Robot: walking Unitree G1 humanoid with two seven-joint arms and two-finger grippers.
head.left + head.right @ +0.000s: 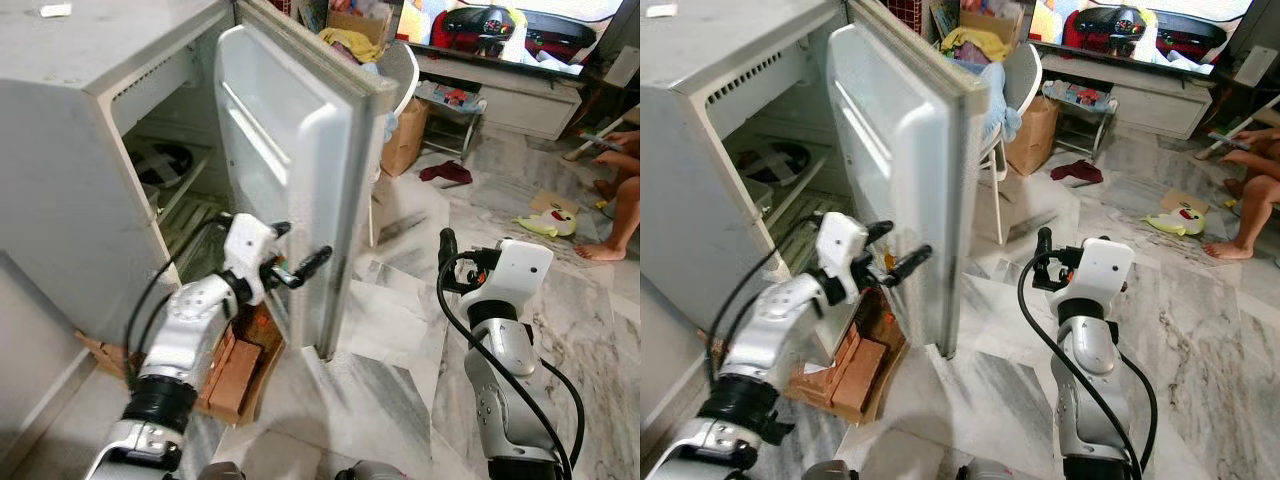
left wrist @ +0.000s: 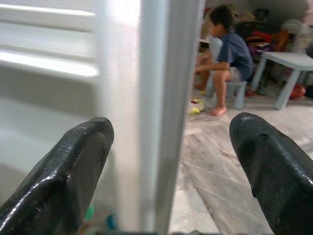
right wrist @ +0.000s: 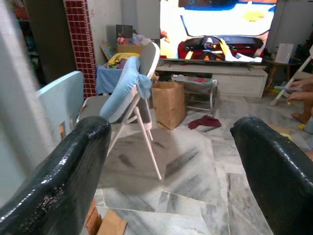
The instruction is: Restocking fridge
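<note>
A small white fridge point(image 1: 60, 130) stands at the left with its door point(image 1: 290, 150) swung wide open. Inside I see wire shelves and a dark round dish point(image 1: 160, 160). My left gripper point(image 1: 302, 245) is open at the door's lower free edge. In the left wrist view the door edge point(image 2: 161, 98) stands between the two black fingers point(image 2: 73, 166), and I cannot tell whether they touch it. My right gripper point(image 3: 171, 132) is raised at the right, open and empty, facing a folding chair point(image 3: 132, 93).
Bricks and cardboard point(image 1: 235, 370) lie under the fridge front. A brown paper bag point(image 1: 405, 135) and a low TV bench point(image 1: 520, 95) stand behind the chair. A person point(image 1: 615, 190) sits on a small light-blue chair at the far right, beside a yellow toy point(image 1: 545, 222).
</note>
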